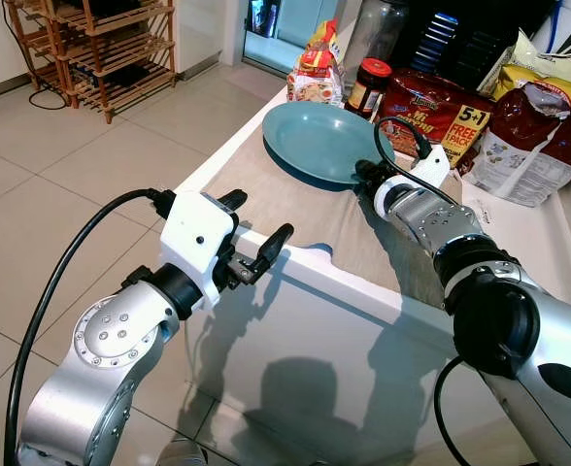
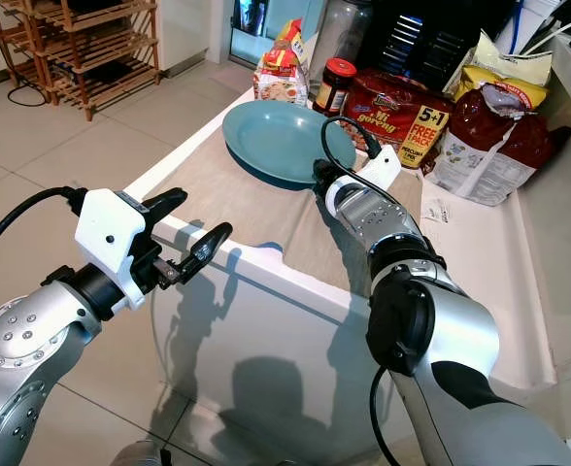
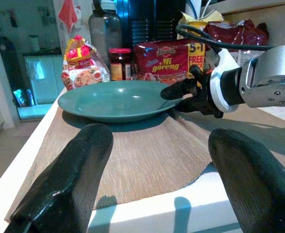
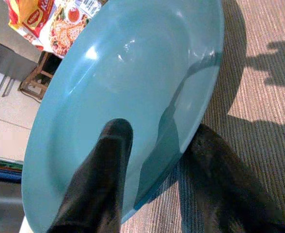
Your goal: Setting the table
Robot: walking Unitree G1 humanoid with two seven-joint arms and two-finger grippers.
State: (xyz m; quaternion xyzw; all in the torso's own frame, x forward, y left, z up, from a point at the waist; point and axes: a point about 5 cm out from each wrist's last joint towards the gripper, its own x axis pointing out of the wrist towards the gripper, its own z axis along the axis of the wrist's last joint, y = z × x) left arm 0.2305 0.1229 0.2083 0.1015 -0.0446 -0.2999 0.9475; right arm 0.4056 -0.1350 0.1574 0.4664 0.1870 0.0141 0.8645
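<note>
Right gripper (image 1: 365, 175) pinches the near rim of the teal plate (image 1: 319, 139), one finger over the rim and one under, the plate sitting at the far end of the tan placemat (image 1: 295, 209) on the white table (image 1: 519, 252). Left gripper (image 1: 256, 233) hovers wide open at the table's near edge, holding nothing. To finish well, lower the plate flat onto the mat's centre, clear of the noodle packs (image 1: 431, 107) and jar (image 1: 368, 85), before letting go.
</note>
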